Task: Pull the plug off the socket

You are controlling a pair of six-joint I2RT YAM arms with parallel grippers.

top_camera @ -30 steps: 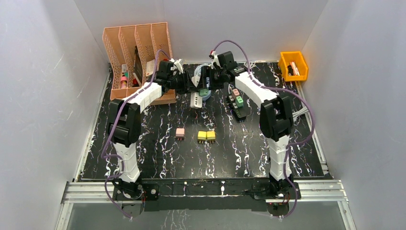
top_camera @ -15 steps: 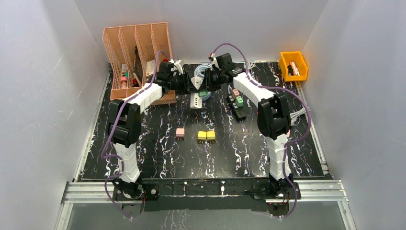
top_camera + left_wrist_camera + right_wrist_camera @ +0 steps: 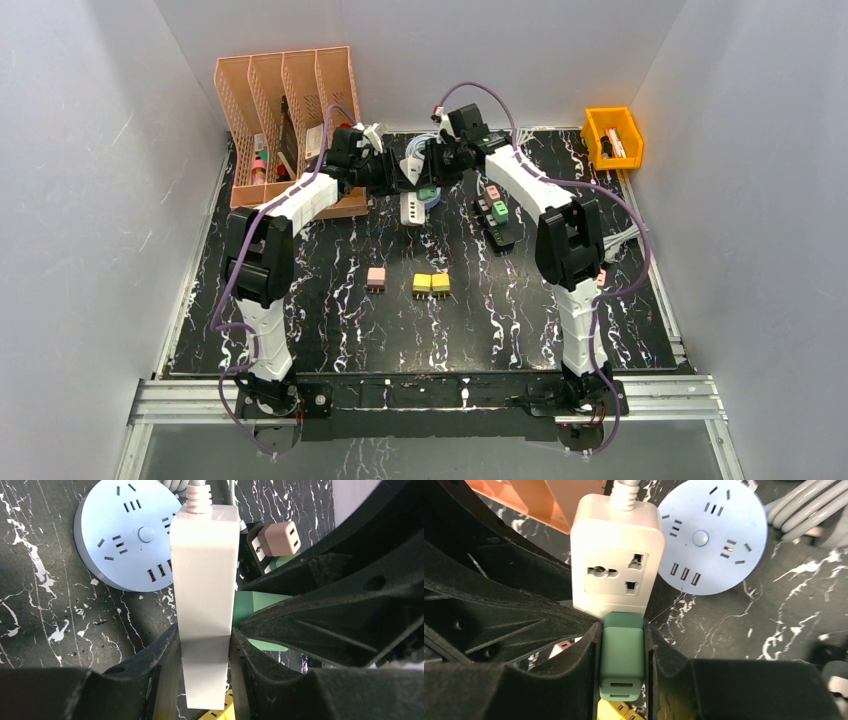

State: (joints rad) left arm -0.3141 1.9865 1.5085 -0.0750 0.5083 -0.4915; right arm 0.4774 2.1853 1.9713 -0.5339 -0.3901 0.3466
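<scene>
The white socket block (image 3: 204, 580) hangs lifted above the table, and my left gripper (image 3: 205, 650) is shut on its narrow sides. Its cord leads off toward the back. A green plug (image 3: 622, 655) sits pressed against the lower part of the socket's (image 3: 616, 555) face, below its empty outlet. My right gripper (image 3: 622, 645) is shut on the plug's two sides. In the top view the socket (image 3: 410, 208) and the plug (image 3: 427, 192) sit at the back centre, between the two wrists. The plug's prongs are hidden.
A round pale blue power hub (image 3: 711, 535) lies under the socket. An orange file rack (image 3: 285, 90) stands back left and a yellow bin (image 3: 612, 135) back right. A black strip (image 3: 497, 212) carries pink and green plugs. A pink plug (image 3: 376, 277) and yellow plugs (image 3: 431, 284) lie mid-table.
My right gripper was open around the green plug and has closed on it. The left gripper keeps its hold on the socket.
</scene>
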